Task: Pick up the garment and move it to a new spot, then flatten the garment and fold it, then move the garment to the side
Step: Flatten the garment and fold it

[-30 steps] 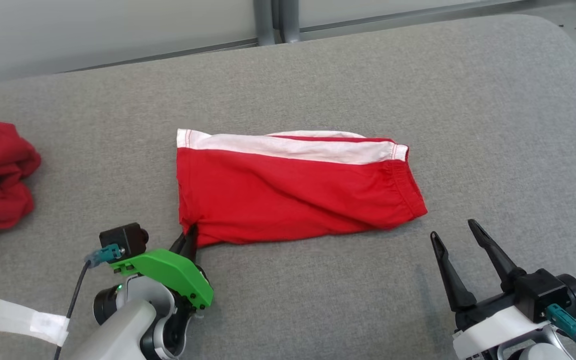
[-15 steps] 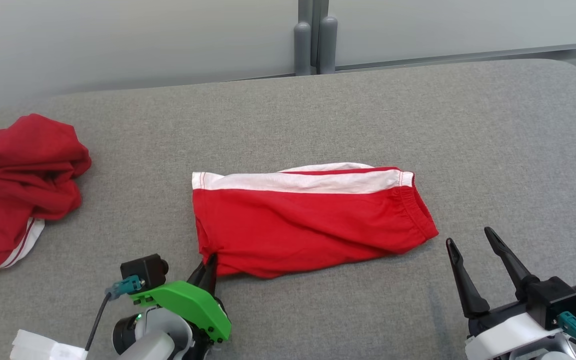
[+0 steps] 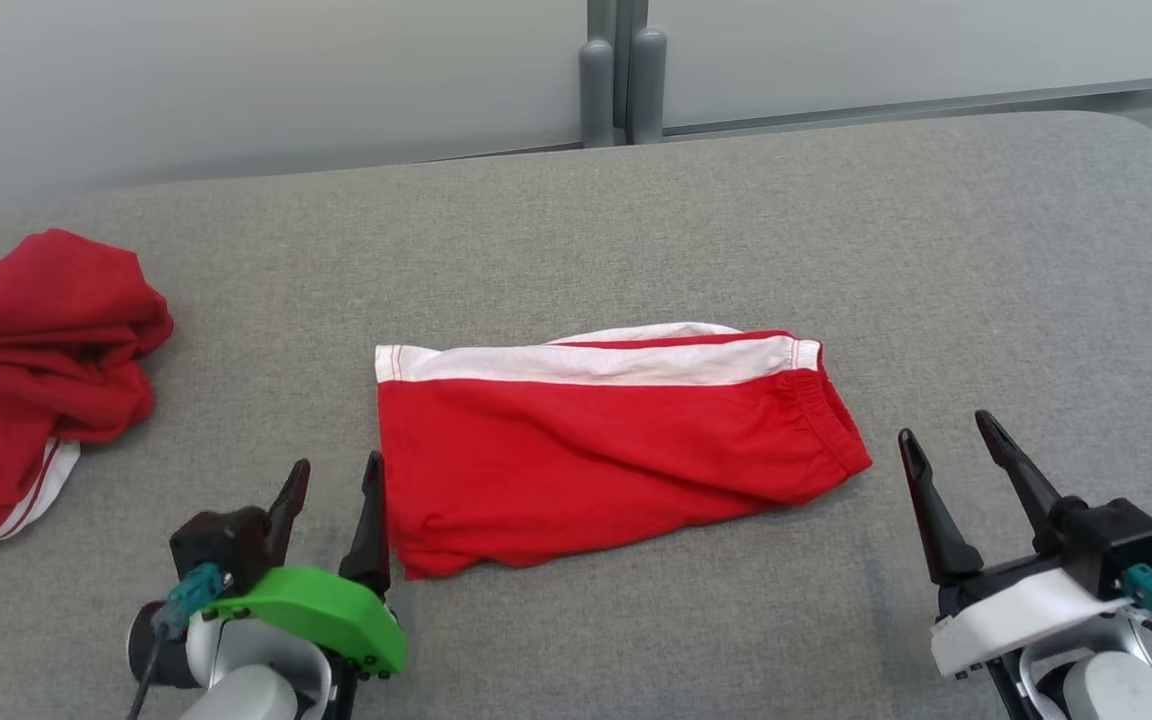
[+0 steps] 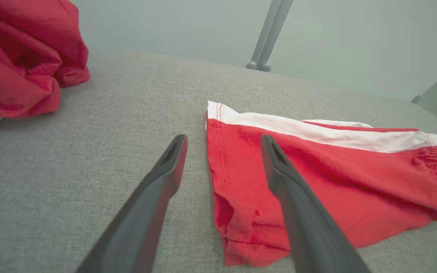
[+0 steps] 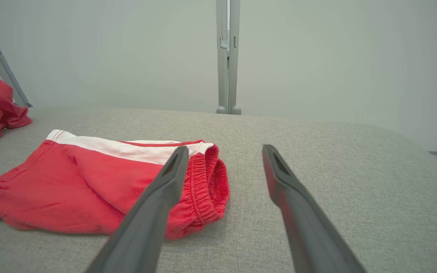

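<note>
1. The red cotton shorts with a white side stripe (image 3: 606, 450) lie flat near the middle of the grey woven fabric surface (image 3: 836, 220). They look folded in half, with the stripe along the far edge.
2. In the head view their long axis runs from 9 o'clock to 3 o'clock. The leg hem is at the 9 o'clock end and the gathered elastic waistband (image 3: 831, 420) at the 3 o'clock end.
3. The left gripper (image 3: 337, 462) has its two dark fingers spread wide and nothing between them. Its inner finger stands just beside the shorts' near hem corner, so the cloth lies at about 2 o'clock from it. I cannot tell whether finger and hem touch.
4. The right gripper (image 3: 944, 425) is likewise wide apart and empty. It stands clear of the cloth, with the waistband at about 10 o'clock from it.
5. The left gripper is the nearer to the cloth. The two grippers bracket the shorts' ends, one at each end of the long axis.
6. My judgement: a second fold, end over end, would bring one short end along that 9-to-3 line, or else the shorts are ready for the shift aside.
7. A crumpled red cloth with white stripes (image 3: 36, 340) sits well apart at 9 o'clock, which limits room on that side.
</note>
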Tool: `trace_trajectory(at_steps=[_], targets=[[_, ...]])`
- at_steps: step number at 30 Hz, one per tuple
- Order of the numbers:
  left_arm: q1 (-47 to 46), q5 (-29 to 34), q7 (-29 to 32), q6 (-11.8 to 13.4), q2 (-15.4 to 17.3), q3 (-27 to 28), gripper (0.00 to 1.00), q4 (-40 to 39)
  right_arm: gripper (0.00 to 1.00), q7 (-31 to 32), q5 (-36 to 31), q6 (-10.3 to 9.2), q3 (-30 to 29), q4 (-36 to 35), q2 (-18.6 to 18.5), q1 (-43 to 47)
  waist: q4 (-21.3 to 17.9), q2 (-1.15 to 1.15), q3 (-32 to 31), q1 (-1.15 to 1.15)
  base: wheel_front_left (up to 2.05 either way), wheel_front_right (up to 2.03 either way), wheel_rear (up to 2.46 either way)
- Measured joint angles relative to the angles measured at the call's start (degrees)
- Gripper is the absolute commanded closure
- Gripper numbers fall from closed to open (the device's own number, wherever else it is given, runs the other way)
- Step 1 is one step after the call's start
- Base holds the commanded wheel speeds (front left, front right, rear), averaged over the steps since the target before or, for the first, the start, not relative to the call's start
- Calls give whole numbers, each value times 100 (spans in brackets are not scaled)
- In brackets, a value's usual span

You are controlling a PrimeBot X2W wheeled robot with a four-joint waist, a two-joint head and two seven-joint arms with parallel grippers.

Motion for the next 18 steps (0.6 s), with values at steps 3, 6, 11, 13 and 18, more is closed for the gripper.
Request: trace_trajectory(at_steps=[3,6,11,13,18], targets=[[380,716,-4,70,83,291,0,-449,0,244,118,0,-53,149,-14,-179,75,0,-6,0,0,0,0],[750,1187,-4,57,98,604,0,-789,0,506,192,0,-42,368,-69,-421,177,0,-6,0,0,0,0],[1187,1756,-4,-274,33,1032,0,-1046,0,899,268,0,-64,951,-111,-805,381,0,3,0,0,0,0],[1321,1936,-4,-392,-58,1226,0,-1021,0,987,260,0,-19,1182,-168,-935,483,0,9,0,0,0,0],[1560,2330,-4,-777,-313,1625,0,-932,0,1072,353,0,25,1747,-249,-1105,754,0,22,0,0,0,0]])
